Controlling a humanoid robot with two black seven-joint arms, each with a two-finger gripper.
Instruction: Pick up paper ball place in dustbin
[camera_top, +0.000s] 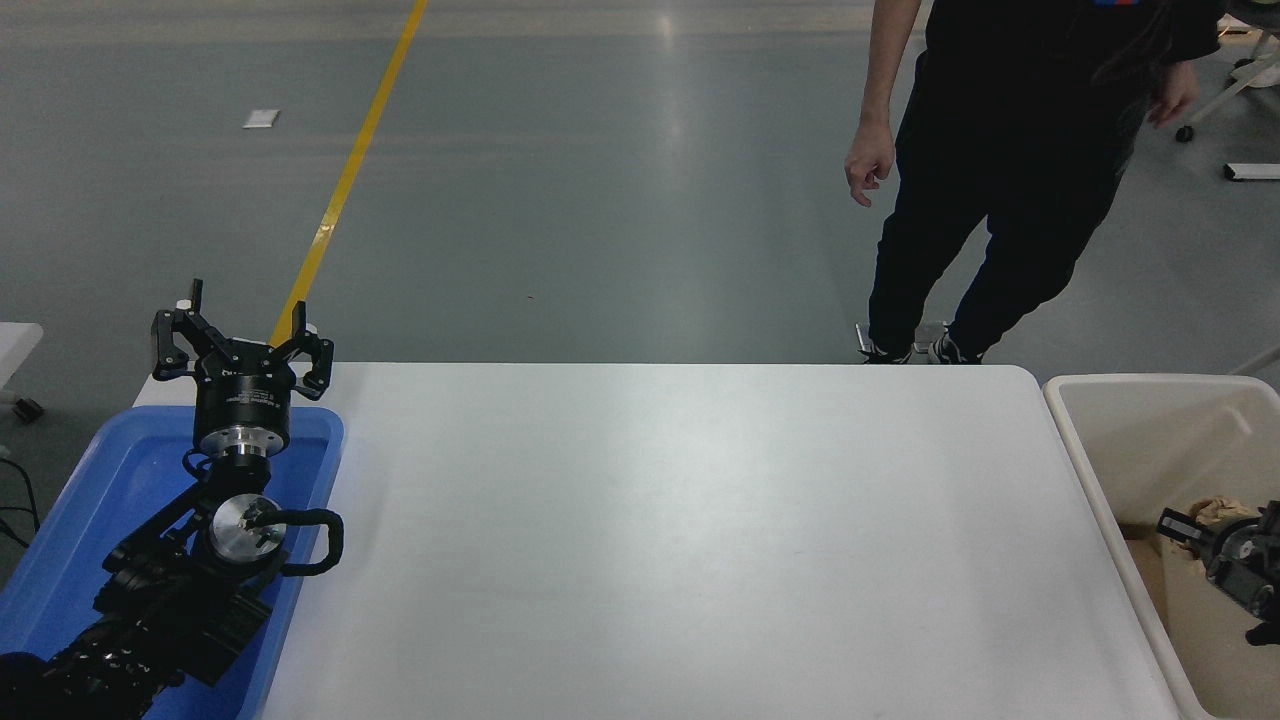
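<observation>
The paper ball (1222, 510), a tan wrinkly wad, shows low inside the cream dustbin (1085, 465) at the right edge of the head view. My right gripper (1195, 522) reaches in from the right edge, down between the bin's walls, and is opening to release the paper ball. Most of that arm is cut off by the picture's edge. My left gripper (243, 330) stands open and holds nothing, parked level over the far end of the blue tray at the lower left.
A blue tray (110, 470) lies on the white table (680, 540) under the left arm. A person in black (1000, 170) stands past the table's far right corner, one hand hanging. Brown material (1150, 575) lies on the bin's floor.
</observation>
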